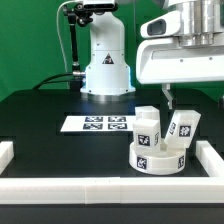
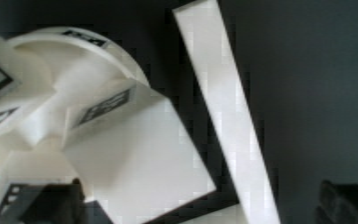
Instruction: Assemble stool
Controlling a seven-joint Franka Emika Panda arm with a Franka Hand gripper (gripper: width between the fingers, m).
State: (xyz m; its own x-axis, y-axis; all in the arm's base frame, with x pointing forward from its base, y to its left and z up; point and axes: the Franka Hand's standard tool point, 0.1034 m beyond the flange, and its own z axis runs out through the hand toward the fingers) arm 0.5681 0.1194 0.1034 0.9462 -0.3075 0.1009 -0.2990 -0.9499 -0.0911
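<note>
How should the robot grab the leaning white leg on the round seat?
Probably from above, fingers pinching the two flat sides near the top of the leaning leg. It is blocky, so flat faces suit the gripper, and its lower end sits against the round seat, with the upright leg close beside it.

Exterior wide, frontal — wrist close, downward

Two legs (image 1: 147, 128) (image 1: 183, 126) stand on the seat (image 1: 160, 157); the marker board (image 1: 97, 123) lies toward the exterior view's left.
</note>
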